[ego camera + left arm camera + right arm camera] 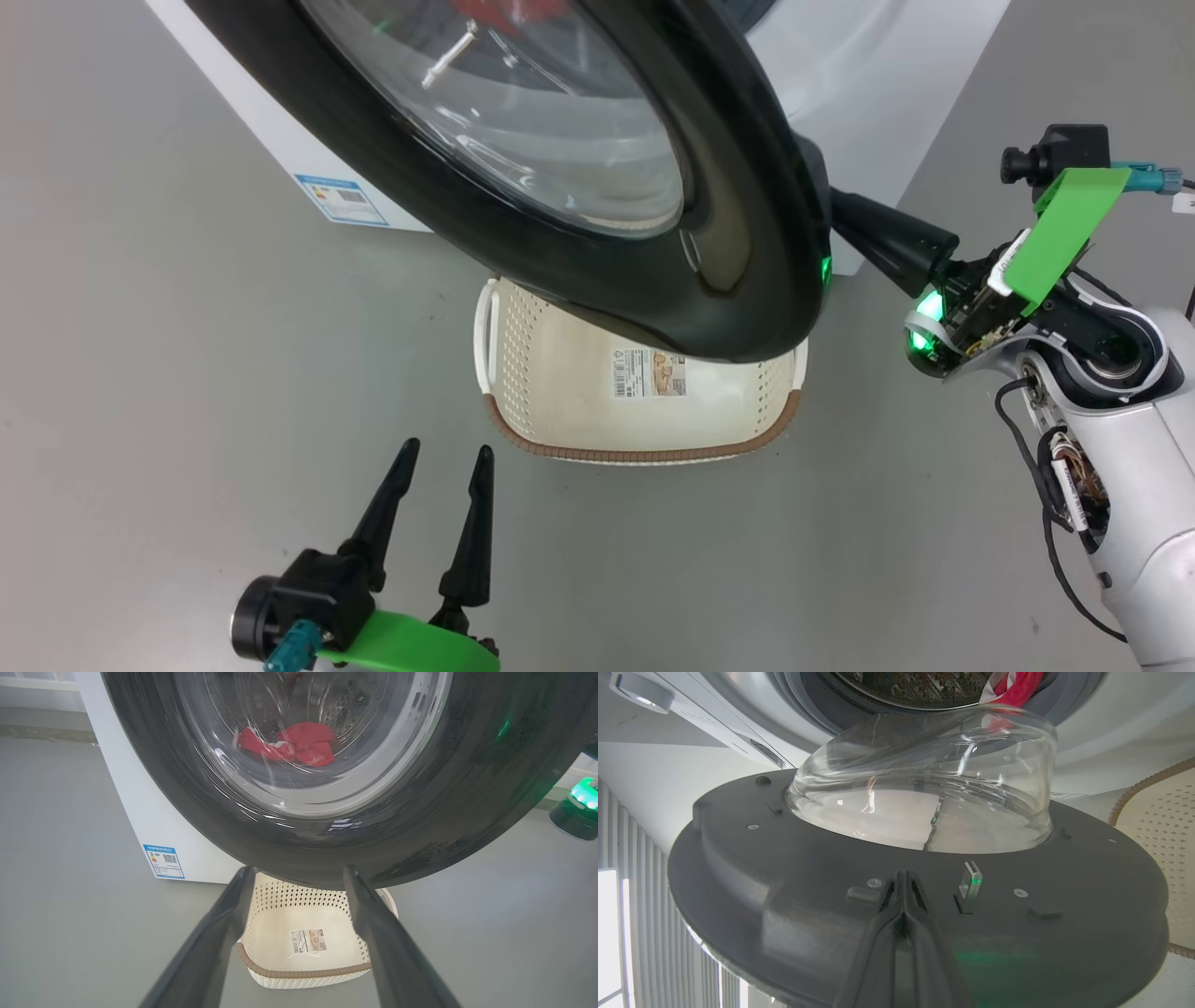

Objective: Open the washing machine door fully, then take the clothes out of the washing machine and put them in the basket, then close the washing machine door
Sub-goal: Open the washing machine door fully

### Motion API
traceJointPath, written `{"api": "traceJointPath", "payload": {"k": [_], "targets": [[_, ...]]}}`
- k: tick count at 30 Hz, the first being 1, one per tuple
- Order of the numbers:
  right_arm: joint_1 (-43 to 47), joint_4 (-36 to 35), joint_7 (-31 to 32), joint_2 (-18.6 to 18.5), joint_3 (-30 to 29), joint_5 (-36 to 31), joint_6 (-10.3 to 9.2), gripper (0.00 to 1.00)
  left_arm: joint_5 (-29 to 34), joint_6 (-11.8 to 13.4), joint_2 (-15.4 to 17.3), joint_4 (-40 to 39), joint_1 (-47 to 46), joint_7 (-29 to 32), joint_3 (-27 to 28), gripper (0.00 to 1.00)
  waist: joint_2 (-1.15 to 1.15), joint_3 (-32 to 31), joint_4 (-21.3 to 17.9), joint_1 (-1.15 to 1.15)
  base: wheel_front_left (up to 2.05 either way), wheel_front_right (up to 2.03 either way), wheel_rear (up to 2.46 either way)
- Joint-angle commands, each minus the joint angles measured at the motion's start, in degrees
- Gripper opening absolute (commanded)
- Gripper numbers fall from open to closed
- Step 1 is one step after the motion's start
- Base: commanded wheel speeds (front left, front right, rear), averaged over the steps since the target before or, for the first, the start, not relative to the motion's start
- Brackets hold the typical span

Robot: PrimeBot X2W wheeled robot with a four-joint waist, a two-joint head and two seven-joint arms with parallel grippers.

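Note:
The washing machine door (747, 233) stands partly open, its black rim hanging over the basket (644, 455). Red clothes (303, 742) lie in the drum of the washing machine (868, 84) and show through the door's glass. My right gripper (903, 877) is shut, with its tips pressed against the door's grey inner face beside the latch tab. In the head view, my right gripper (845, 210) reaches in behind the rim's right edge. My left gripper (446, 450) is open and holds nothing. It hovers high above the floor, in front and to the left of the basket.
The cream basket (303, 970) sits on the grey floor directly under the door, a sticker on its bottom. A blue label (341, 199) marks the machine's lower corner. Open floor spreads left and right of the basket. Vertical blinds (644, 905) hang at the left of the right wrist view.

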Motion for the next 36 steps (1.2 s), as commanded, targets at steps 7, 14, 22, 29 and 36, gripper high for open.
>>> {"api": "traceJointPath", "payload": {"k": [7, 14, 22, 29, 36], "targets": [[2.04, -1.09, 3.97, 2.67, 0.39, -2.30, 0.03, 0.00, -0.84, 0.62, 0.56, -1.09, 0.38, -0.70, 1.05, 1.00, 0.00, -3.17, 1.48, 0.00, 0.00, 0.00, 0.00], [5.56, -1.14, 6.42, 4.86, 1.15, -4.24, 0.03, 0.00, -0.42, 0.34, 0.56, -0.76, 2.34, -0.70, 1.03, 1.00, 0.00, -6.14, 2.86, 0.00, 0.00, 0.00, 0.00], [8.48, -1.37, 7.40, 7.36, 2.13, -6.00, 0.03, 0.00, -0.16, -0.08, 0.56, -0.71, 4.32, -0.70, 1.59, 1.00, 0.00, -8.55, 5.09, 0.00, 0.00, 0.00, 0.00], [10.06, -1.82, 8.08, 8.68, 3.24, -6.64, 0.03, 0.00, -0.03, -0.13, 0.56, -0.57, 5.30, -0.70, 1.53, 1.00, 0.00, -9.84, 7.17, 0.00, 0.00, 0.00, 0.00], [11.14, -2.63, 7.41, 9.50, 5.09, -7.34, 0.03, 0.00, -0.20, 0.14, 0.56, -0.58, 6.02, -0.70, 1.96, 1.00, 0.00, -10.78, 9.32, 0.00, 0.00, 0.00, 0.00]]}}
